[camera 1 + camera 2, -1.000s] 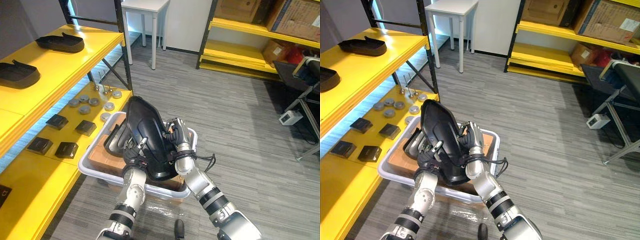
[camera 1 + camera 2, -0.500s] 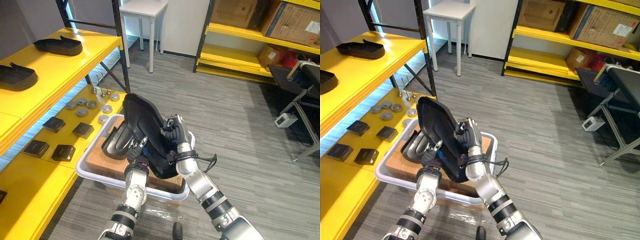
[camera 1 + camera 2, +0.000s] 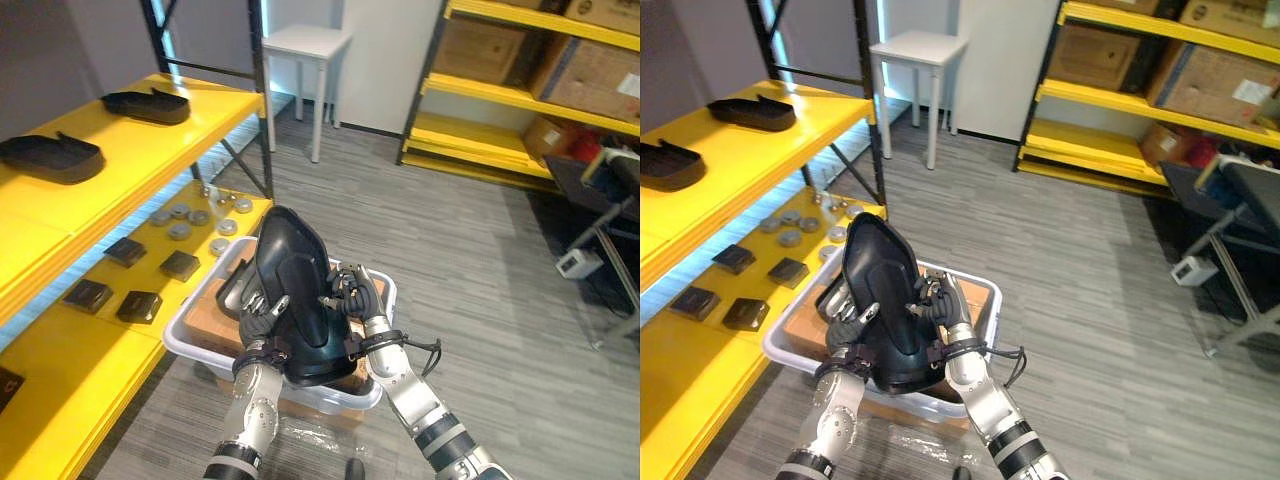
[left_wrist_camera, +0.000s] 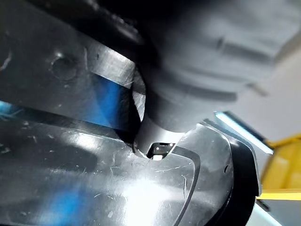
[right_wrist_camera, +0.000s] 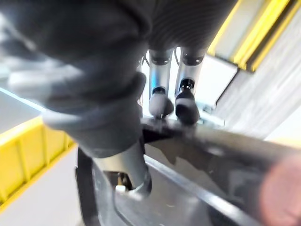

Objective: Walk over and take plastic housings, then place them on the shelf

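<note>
A large black plastic housing (image 3: 295,290) stands nearly upright, lifted above a white bin (image 3: 190,335). My left hand (image 3: 258,318) grips its left edge with curled fingers. My right hand (image 3: 358,300) is opening at the right edge. In the right wrist view its dark fingertips (image 5: 181,101) stand open at the housing's rim (image 5: 188,179) with the thumb on the near side. The left wrist view has the glossy housing (image 4: 94,188) close against the hand. A second black housing (image 3: 230,290) lies in the bin behind. Two more housings (image 3: 50,158) (image 3: 145,103) rest on the yellow shelf (image 3: 130,150) to my left.
The shelf's lower level (image 3: 90,340) carries small black boxes (image 3: 135,305) and grey discs (image 3: 180,230). A black upright post (image 3: 262,100) stands at the shelf's corner. A white side table (image 3: 305,45) is behind it. Yellow racks with cardboard boxes (image 3: 500,60) line the far right.
The whole picture has shifted, so the camera moved. The housing stays held above the bin by my left hand as the right opens, and now stands a little more upright.
</note>
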Tool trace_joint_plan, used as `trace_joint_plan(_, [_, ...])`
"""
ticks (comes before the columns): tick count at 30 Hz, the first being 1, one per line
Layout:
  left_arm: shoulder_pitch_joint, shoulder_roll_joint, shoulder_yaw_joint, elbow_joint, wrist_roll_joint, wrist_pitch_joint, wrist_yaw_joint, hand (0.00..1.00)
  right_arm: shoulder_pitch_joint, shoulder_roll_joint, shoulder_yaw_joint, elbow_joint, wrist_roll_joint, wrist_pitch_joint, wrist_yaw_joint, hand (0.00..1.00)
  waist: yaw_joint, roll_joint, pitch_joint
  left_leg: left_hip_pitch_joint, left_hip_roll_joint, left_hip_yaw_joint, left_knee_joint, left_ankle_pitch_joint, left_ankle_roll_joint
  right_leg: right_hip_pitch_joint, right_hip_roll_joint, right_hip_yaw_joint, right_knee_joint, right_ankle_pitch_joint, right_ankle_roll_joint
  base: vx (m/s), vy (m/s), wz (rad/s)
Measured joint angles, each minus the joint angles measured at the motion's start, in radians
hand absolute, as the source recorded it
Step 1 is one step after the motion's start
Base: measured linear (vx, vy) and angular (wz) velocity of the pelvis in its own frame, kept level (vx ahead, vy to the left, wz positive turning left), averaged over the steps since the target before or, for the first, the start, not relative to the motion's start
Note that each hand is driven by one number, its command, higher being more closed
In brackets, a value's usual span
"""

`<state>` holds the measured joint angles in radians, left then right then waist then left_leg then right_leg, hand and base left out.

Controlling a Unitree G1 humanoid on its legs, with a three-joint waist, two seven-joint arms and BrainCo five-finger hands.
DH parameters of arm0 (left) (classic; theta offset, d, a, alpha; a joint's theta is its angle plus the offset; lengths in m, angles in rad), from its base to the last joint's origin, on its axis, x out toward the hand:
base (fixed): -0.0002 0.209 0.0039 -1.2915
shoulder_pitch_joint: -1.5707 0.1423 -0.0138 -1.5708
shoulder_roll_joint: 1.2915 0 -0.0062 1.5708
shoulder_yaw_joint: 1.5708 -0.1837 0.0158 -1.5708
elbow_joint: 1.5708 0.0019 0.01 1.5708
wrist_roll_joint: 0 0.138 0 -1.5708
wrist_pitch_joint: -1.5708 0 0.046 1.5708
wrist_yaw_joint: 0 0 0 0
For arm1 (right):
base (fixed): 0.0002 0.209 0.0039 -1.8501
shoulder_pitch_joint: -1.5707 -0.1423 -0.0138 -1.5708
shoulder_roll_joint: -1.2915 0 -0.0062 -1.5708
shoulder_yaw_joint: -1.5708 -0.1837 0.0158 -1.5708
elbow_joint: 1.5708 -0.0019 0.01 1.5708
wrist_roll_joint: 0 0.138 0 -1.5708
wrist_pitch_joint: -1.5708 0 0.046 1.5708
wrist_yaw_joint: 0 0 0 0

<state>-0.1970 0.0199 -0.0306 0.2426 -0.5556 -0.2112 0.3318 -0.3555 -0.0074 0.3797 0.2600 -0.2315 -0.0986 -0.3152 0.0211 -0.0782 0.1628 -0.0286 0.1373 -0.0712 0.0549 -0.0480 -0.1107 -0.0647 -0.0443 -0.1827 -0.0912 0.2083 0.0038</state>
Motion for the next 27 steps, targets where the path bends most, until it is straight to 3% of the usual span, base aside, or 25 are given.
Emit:
trace_joint_plan(5, [0.085, -0.024, 0.207, -0.115, 0.209, 0.000, 0.079, 1.00, 0.138, 0.021, -0.086, -0.086, 0.091, -0.001, 0.019, 0.00, 0.041, 0.056, -0.040, -0.021, -0.022, -0.213, -0.052, 0.061, -0.010, 0.071, -0.021, -0.216, 0.001, -0.058, 0.019, 0.05, -0.024, 1.24])
trace_joint_plan(7, [0.132, -0.007, 0.289, -0.120, 0.279, 0.002, 0.108, 1.00, 0.142, 0.020, -0.115, -0.134, 0.128, -0.009, 0.023, 0.00, 0.061, 0.075, -0.051, -0.020, -0.033, -0.237, -0.056, 0.066, -0.007, 0.086, -0.031, -0.241, 0.004, -0.066, 0.023, 0.06, 0.023, 0.53])
trace_joint_plan(9, [0.193, 0.015, 0.378, -0.127, 0.368, 0.016, 0.153, 1.00, 0.139, 0.024, -0.142, -0.180, 0.185, -0.047, 0.029, 0.00, 0.093, 0.078, -0.054, -0.022, -0.045, -0.243, -0.054, 0.068, -0.004, 0.091, -0.042, -0.248, 0.006, -0.069, 0.027, 0.04, 0.041, 0.16])
trace_joint_plan(10, [0.202, 0.015, 0.392, -0.127, 0.383, 0.022, 0.163, 1.00, 0.139, 0.023, -0.150, -0.187, 0.198, -0.054, 0.032, 0.00, 0.095, 0.078, -0.054, -0.025, -0.047, -0.242, -0.056, 0.070, -0.002, 0.093, -0.046, -0.258, 0.006, -0.071, 0.029, -0.01, 0.027, 0.55])
trace_joint_plan(11, [0.212, 0.012, 0.407, -0.126, 0.411, 0.036, 0.184, 1.00, 0.140, 0.018, -0.174, -0.199, 0.221, -0.066, 0.034, 0.00, 0.078, 0.083, -0.054, -0.049, -0.032, -0.158, -0.065, 0.060, 0.020, 0.103, -0.062, -0.302, 0.007, -0.076, 0.036, 0.01, 0.006, 1.07])
trace_joint_plan(12, [0.209, 0.002, 0.411, -0.124, 0.433, 0.043, 0.195, 1.00, 0.139, 0.003, -0.206, -0.210, 0.246, -0.076, 0.031, 0.00, 0.063, 0.081, -0.055, -0.064, 0.001, 0.022, -0.064, 0.057, 0.097, 0.112, -0.082, -0.358, 0.012, -0.089, 0.053, 0.02, 0.013, 1.23])
trace_joint_plan(13, [0.210, -0.006, 0.410, -0.124, 0.442, 0.043, 0.199, 1.00, 0.137, -0.006, -0.219, -0.210, 0.254, -0.079, 0.030, 0.00, 0.060, 0.082, -0.055, -0.067, 0.018, 0.118, -0.059, 0.065, 0.123, 0.114, -0.095, -0.374, 0.020, -0.095, 0.060, 0.05, 0.043, 1.17])
trace_joint_plan(14, [0.213, -0.019, 0.415, -0.124, 0.456, 0.043, 0.212, 1.00, 0.136, -0.033, -0.236, -0.210, 0.262, -0.079, 0.024, 0.00, 0.058, 0.092, -0.053, -0.071, 0.059, 0.289, -0.043, 0.066, 0.126, 0.122, -0.120, -0.404, 0.038, -0.108, 0.074, 0.04, 0.076, 0.75])
trace_joint_plan(15, [0.213, -0.022, 0.421, -0.124, 0.462, 0.043, 0.218, 1.00, 0.136, -0.044, -0.243, -0.210, 0.262, -0.079, 0.021, 0.00, 0.054, 0.096, -0.052, -0.071, 0.076, 0.360, -0.032, 0.062, 0.117, 0.124, -0.128, -0.414, 0.047, -0.114, 0.081, 0.07, 0.106, 0.81])
trace_joint_plan(17, [0.212, -0.023, 0.458, -0.145, 0.469, 0.046, 0.238, 1.00, 0.143, -0.066, -0.265, -0.223, 0.263, -0.079, 0.017, 0.00, 0.043, 0.101, -0.055, -0.087, 0.121, 0.532, 0.013, 0.062, 0.048, 0.134, -0.161, -0.466, 0.068, -0.128, 0.102, 0.15, 0.103, 0.71])
trace_joint_plan(19, [0.214, -0.023, 0.483, -0.196, 0.505, 0.050, 0.254, 1.00, 0.166, -0.065, -0.284, -0.257, 0.266, -0.079, 0.014, 0.00, 0.044, 0.101, -0.055, -0.102, 0.159, 0.636, 0.075, 0.077, 0.029, 0.147, -0.179, -0.497, 0.074, -0.127, 0.112, 0.25, 0.100, 0.53])
trace_joint_plan(21, [0.224, -0.023, 0.497, -0.262, 0.534, 0.059, 0.257, 1.00, 0.185, -0.063, -0.294, -0.258, 0.280, -0.079, 0.011, 0.00, 0.047, 0.095, -0.060, -0.094, 0.150, 0.669, 0.114, 0.095, 0.023, 0.180, -0.209, -0.521, 0.070, -0.119, 0.144, 0.27, 0.098, 0.43])
trace_joint_plan(23, [0.262, -0.026, 0.494, -0.402, 0.589, 0.061, 0.242, 1.00, 0.241, -0.033, -0.303, -0.266, 0.291, -0.079, 0.025, 0.00, 0.052, 0.077, -0.078, -0.107, 0.099, 0.641, 0.162, 0.044, 0.059, 0.211, -0.273, -0.572, 0.094, -0.111, 0.156, 0.32, 0.139, 0.51])
trace_joint_plan(25, [0.273, -0.027, 0.482, -0.470, 0.621, 0.059, 0.221, 1.00, 0.287, -0.030, -0.325, -0.263, 0.306, -0.079, 0.042, 0.00, 0.059, 0.089, -0.084, -0.113, 0.092, 0.623, 0.214, -0.002, 0.074, 0.205, -0.329, -0.596, 0.212, -0.118, 0.163, 0.28, 0.191, 0.58])
trace_joint_plan(26, [0.274, -0.027, 0.465, -0.504, 0.628, 0.055, 0.203, 1.00, 0.328, -0.027, -0.346, -0.263, 0.315, -0.078, 0.052, 0.00, 0.053, 0.090, -0.085, -0.099, 0.068, 0.611, 0.226, -0.026, 0.091, 0.200, -0.402, -0.617, 0.361, -0.123, 0.170, 0.35, 0.310, 0.88])
trace_joint_plan(27, [0.276, -0.022, 0.446, -0.528, 0.629, 0.050, 0.185, 1.00, 0.359, -0.023, -0.370, -0.263, 0.322, -0.078, 0.056, 0.00, 0.048, 0.084, -0.086, -0.068, 0.029, 0.591, 0.212, -0.048, 0.100, 0.170, -0.496, -0.617, 0.544, -0.108, 0.134, 0.27, 0.310, 0.87])
